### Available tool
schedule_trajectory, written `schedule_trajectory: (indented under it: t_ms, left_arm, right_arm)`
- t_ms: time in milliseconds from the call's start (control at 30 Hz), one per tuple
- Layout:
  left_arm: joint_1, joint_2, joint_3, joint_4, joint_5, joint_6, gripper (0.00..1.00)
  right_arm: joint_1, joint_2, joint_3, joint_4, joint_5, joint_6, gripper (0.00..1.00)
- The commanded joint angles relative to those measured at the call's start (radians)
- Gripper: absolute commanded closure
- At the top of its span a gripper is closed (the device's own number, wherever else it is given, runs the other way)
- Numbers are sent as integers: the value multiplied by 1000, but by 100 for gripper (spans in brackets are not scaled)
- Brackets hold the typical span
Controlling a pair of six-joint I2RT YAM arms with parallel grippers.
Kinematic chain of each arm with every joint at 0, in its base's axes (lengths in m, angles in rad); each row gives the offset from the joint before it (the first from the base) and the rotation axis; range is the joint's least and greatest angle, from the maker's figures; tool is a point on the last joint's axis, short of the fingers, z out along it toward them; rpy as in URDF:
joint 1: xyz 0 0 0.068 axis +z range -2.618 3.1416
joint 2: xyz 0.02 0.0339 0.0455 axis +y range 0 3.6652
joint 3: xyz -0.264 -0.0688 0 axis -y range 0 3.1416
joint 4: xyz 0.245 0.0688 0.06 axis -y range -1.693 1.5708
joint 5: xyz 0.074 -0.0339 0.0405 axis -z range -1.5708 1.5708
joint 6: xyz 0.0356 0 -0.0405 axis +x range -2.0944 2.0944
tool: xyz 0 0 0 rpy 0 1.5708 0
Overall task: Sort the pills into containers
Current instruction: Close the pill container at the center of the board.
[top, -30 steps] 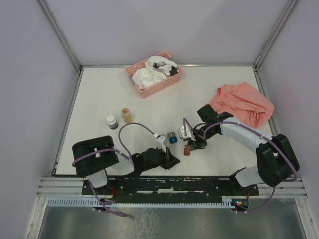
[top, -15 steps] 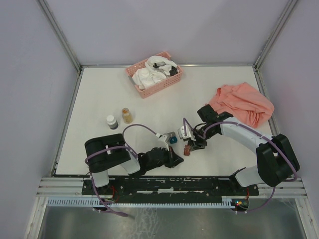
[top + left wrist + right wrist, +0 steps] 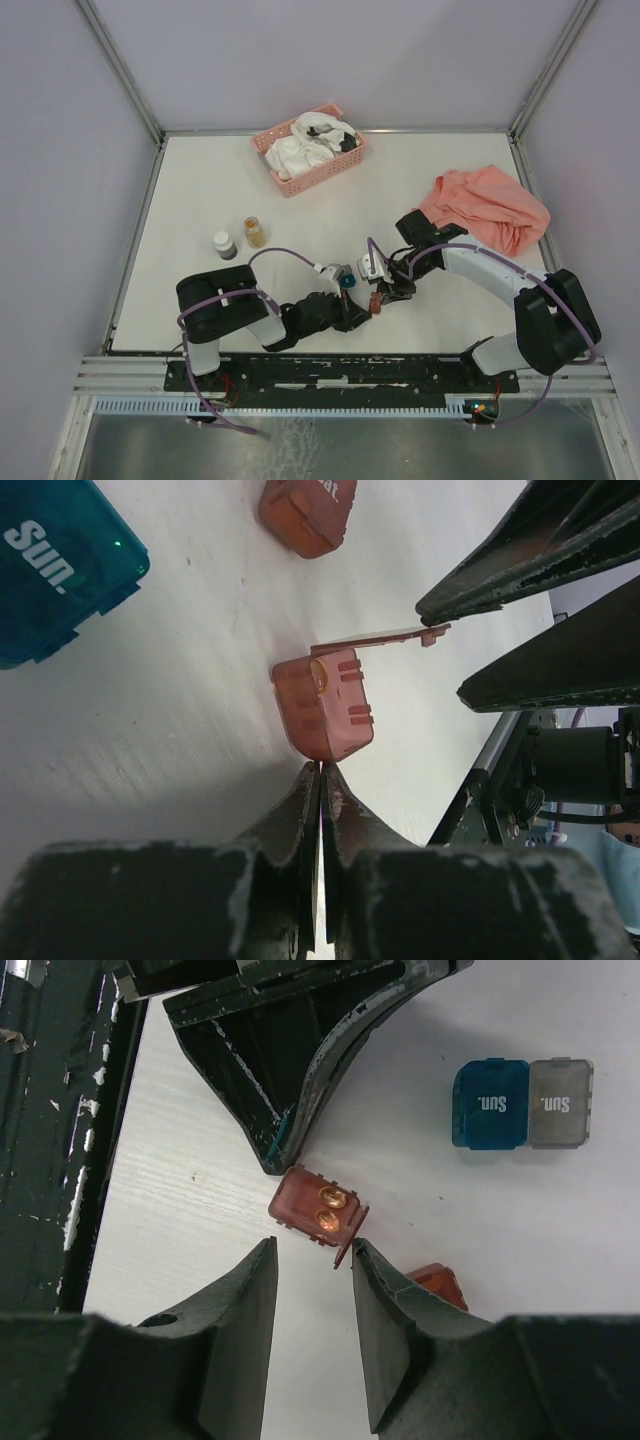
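Note:
A dark red box (image 3: 318,1207) lies on the table with its lid (image 3: 380,637) hinged open and two amber pills (image 3: 328,1210) inside. My left gripper (image 3: 320,770) is shut and empty, its tips against the box's side. My right gripper (image 3: 310,1255) is open just short of the box, one finger touching the lid edge. A second dark red box (image 3: 435,1285) lies closed beside that finger. The teal box (image 3: 490,1102) and grey box (image 3: 560,1102) sit side by side, closed. In the top view both grippers meet at the open box (image 3: 376,298). A small jar of amber pills (image 3: 255,231) stands at mid left.
A white-capped dark jar (image 3: 224,245) stands next to the amber jar. A pink slatted basket (image 3: 308,150) with white items is at the back. A salmon cloth (image 3: 485,208) lies at the right. The table's front edge is just in front of the left arm.
My left arm has swung right and its shut gripper has moved up to the open red box. The right gripper has stayed in place.

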State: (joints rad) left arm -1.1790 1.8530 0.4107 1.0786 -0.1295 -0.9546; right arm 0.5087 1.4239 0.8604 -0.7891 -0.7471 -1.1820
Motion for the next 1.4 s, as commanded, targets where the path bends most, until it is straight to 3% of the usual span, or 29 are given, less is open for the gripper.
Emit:
schedule_trajectory:
  t_ms: [0,1367]
  left_arm:
    - [12,20,19,46,-11,-30,93]
    - [36,37,34,81,6,-28,92]
  right_arm:
    - [4,6,47,-29,-40,-34,56]
    - [64,105,97,-110,61,-46,52]
